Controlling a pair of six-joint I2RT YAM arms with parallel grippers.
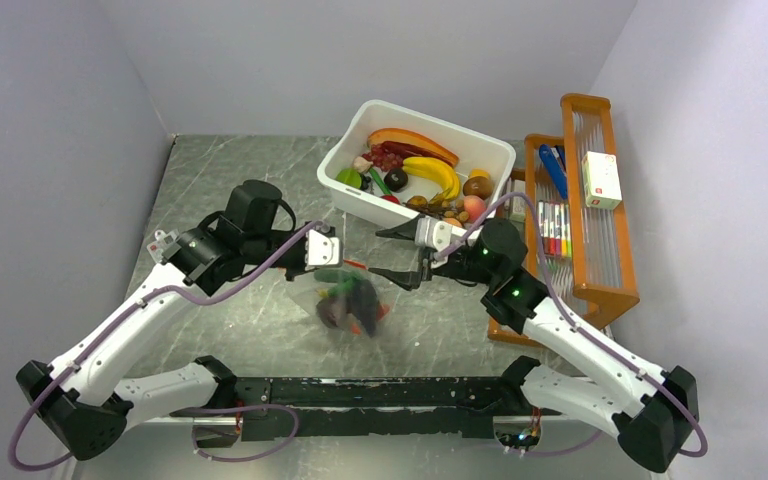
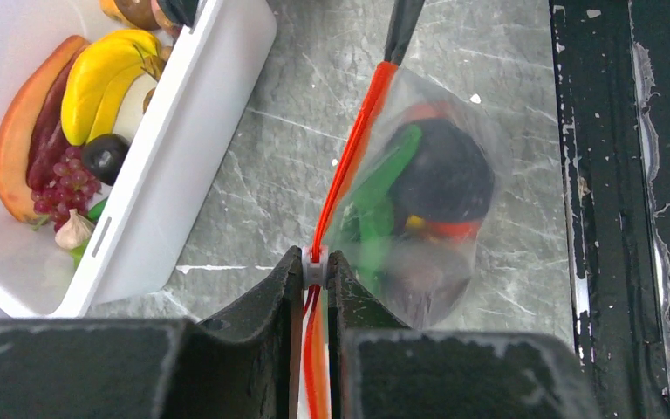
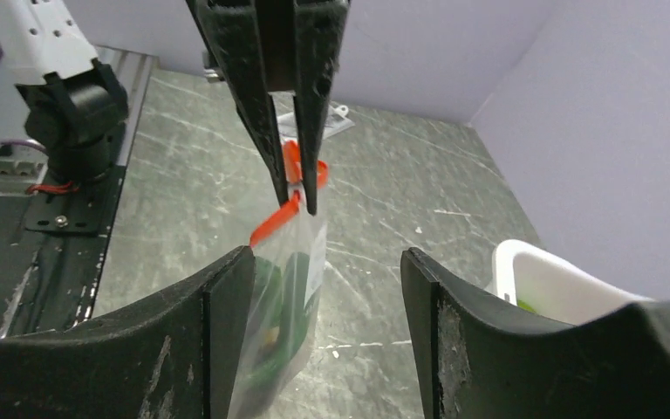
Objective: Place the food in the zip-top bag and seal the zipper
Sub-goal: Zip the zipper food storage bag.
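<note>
1. The left gripper [image 2: 315, 266] was clamped shut on the zipper [image 2: 359, 131], a thin, straight orange-red plastic strip, with a small white piece caught between its matte black tips.
2. The zip-top bag [image 2: 475, 262], a clear, crinkly pouch, hung from that grip between the two grippers, over the middle of the grey veined table [image 1: 230, 330]. Whether its bottom touched the table could not be told.
3. The food sat bunched inside the pouch. It included a glossy, rounded dark purple piece [image 2: 447, 179], a long green piece [image 2: 386, 175] and a red-orange band [image 2: 450, 230].
4. The right gripper [image 3: 327, 262] had its broad, curved black fingers spread wide and gripped nothing. The pouch hung just beside one finger.
5. A smooth white rectangular tub [image 2: 183, 166] stood beyond the pouch, holding a yellow banana [image 2: 100, 74], dark red grapes [image 2: 57, 188] and other shiny toy pieces.
</note>
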